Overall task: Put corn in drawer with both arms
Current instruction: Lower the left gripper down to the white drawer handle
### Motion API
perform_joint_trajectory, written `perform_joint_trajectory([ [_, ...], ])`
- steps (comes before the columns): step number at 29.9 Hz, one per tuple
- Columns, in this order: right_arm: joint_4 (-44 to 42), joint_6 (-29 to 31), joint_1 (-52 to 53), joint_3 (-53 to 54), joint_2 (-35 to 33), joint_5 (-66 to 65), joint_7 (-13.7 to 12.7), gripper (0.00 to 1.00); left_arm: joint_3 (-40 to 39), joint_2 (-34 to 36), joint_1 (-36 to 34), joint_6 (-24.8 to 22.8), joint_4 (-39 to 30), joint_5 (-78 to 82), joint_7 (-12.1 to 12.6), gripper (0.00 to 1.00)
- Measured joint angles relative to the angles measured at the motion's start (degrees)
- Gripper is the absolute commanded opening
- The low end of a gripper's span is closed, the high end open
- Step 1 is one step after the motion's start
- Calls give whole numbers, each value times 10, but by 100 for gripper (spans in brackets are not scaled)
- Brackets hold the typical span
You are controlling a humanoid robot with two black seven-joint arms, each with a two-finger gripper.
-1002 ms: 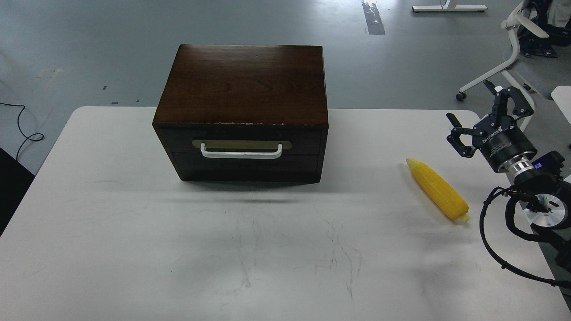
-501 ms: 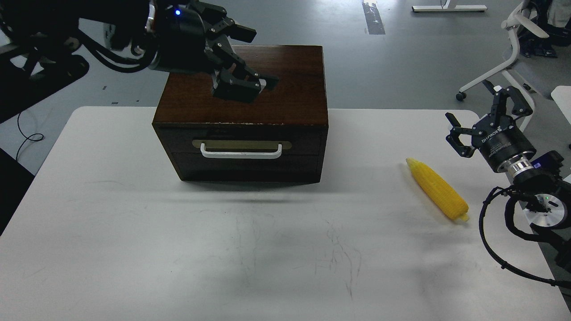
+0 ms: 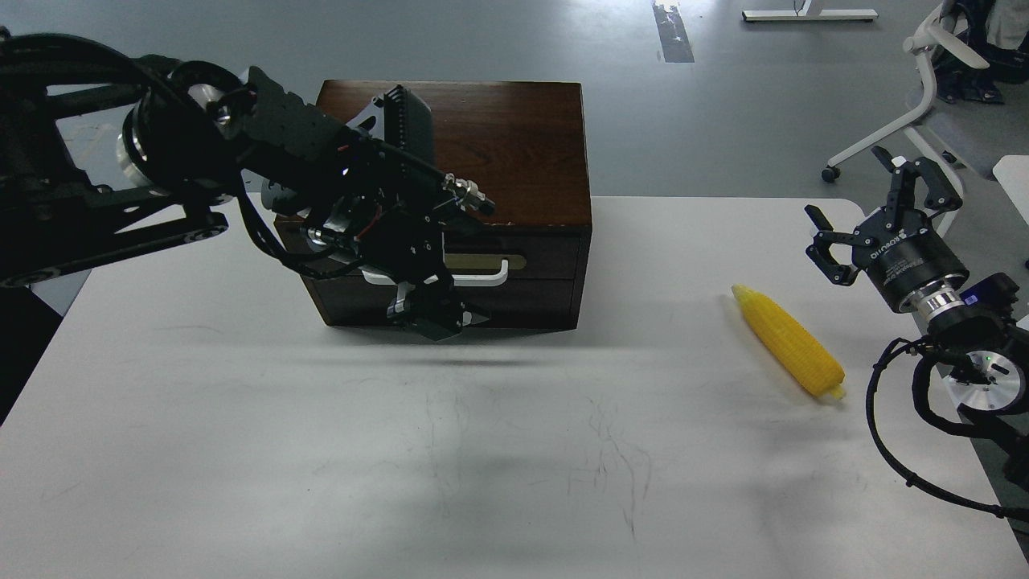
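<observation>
The yellow corn point(image 3: 788, 342) lies on the white table point(image 3: 514, 450) at the right, tip pointing away. The dark wooden box point(image 3: 506, 145) stands at the back centre, and its drawer point(image 3: 539, 277) is closed. The white handle point(image 3: 481, 280) is partly hidden by my left arm. My left gripper point(image 3: 434, 315) points down in front of the drawer's face, at the handle's middle. Its fingers are dark against the dark wood, so I cannot tell how they stand. My right gripper point(image 3: 872, 215) is open and empty, above the table's right edge, just right of the corn.
A white office chair point(image 3: 924, 96) stands on the grey floor at the back right. The right arm's cable point(image 3: 884, 434) loops over the table's right edge. A black cable point(image 3: 48, 233) lies on the floor at the left.
My left arm has come into view, passed over the box top and dropped in front of the drawer near the handle. The right arm and the corn have not moved.
</observation>
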Motion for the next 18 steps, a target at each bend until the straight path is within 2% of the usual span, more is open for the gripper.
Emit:
perform_joint_trajectory([
  [18,-2,0,0,3,5,0,0,100,45,-1,19,0,17,83,0,98],
])
